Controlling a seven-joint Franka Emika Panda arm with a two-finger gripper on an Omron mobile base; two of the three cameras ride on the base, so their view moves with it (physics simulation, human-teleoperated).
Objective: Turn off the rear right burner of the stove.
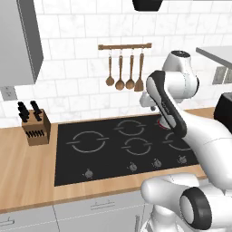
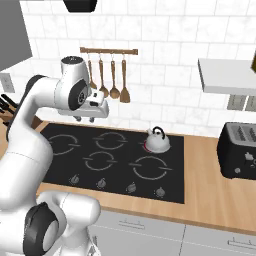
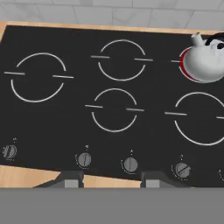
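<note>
The stove (image 1: 108, 158) is a wide black glass cooktop set in a wooden counter. Its rear right burner (image 3: 184, 66) shows as a red glow under a silver kettle (image 3: 205, 61); the same burner (image 2: 147, 146) peeks out beside the kettle (image 2: 158, 140). A row of small round knobs (image 3: 130, 164) runs along the stove's front edge, and the knob (image 3: 182, 170) further right sits slanted. My gripper (image 3: 111, 180) hangs open high above the rear middle of the cooktop, holding nothing. From the right base it is the gripper (image 2: 84, 119) under the white hand.
A knife block (image 1: 36, 127) stands on the counter left of the stove. Wooden utensils hang from a rail (image 1: 124, 46) on the tiled wall behind. A black toaster (image 2: 240, 150) sits at the right, under a shelf (image 2: 225, 75). My own arm hides part of the right burners in the left base view.
</note>
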